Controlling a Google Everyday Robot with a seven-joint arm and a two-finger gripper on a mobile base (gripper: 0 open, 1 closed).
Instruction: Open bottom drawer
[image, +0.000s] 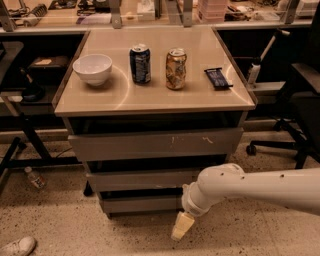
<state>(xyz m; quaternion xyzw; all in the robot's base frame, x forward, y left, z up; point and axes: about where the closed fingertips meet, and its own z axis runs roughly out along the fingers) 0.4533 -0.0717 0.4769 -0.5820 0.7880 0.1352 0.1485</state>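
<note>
Drawer cabinet (155, 145) with the white arm (260, 187) reaching in low from the right.
Bottom drawer (140, 204) is the lowest of three fronts, just above the floor. Gripper (181, 226) points down just beside its right end; grip state: cannot tell.

Warm, yellowish light falls from above onto the bench (150, 97), whose top carries a pale sheen and curved glare arcs around the bowl (93, 68). The gaps between the drawer fronts sink into near-black shadow, and the bottom drawer (140, 204) sits dim beneath the overhang. In the lower centre of the frame the gripper (181, 226) glows cream against the speckled floor, just below that drawer's right end. The white arm (260, 187) at lower right is the brightest area. The left and right edges are murky.
</note>
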